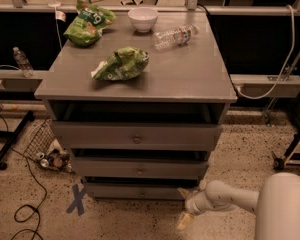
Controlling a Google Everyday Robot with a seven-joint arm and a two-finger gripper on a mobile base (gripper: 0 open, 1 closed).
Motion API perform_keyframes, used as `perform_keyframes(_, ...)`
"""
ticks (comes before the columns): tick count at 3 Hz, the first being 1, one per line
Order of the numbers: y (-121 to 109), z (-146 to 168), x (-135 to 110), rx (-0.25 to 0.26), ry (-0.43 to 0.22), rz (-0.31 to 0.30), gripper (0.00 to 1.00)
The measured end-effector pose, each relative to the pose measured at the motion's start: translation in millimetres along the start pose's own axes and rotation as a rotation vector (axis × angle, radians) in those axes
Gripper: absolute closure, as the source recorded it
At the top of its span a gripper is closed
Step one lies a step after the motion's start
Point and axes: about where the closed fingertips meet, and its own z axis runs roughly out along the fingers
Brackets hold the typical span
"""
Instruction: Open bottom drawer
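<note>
From my station I see the white arm (240,199) reaching in from the lower right, low over the speckled floor (240,149), with the gripper (184,206) at the bottom right corner of the grey wooden desk (190,79). The jaws stand spread wide, one yellowish fingertip (182,191) pointing up towards the desk and the other hanging down near the floor. The upper tip lies just beside the right end of the bottom drawer (125,191); I cannot tell whether it actually touches. The jaws are not closed around anything. The bottom drawer is the lowest of three flat grey fronts, sitting under the middle drawer (115,168) and the tall top drawer (100,134), with its small round knob (142,194) at the centre and well to the left of the gripper. A dark gap shows above its front. On the desk top lie a crumpled green snack bag (121,64) near the middle, a second green bag (89,21) at the far left corner, a white round bowl (143,19) and a clear plastic bottle (175,35) on its side. A blue tape cross (77,200) marks the floor by the left corner.
</note>
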Motion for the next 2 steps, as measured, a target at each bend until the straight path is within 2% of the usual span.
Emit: perform_keyframes(2, -31, 11, 0, 0.095, 0.02, -0.041, 0.0)
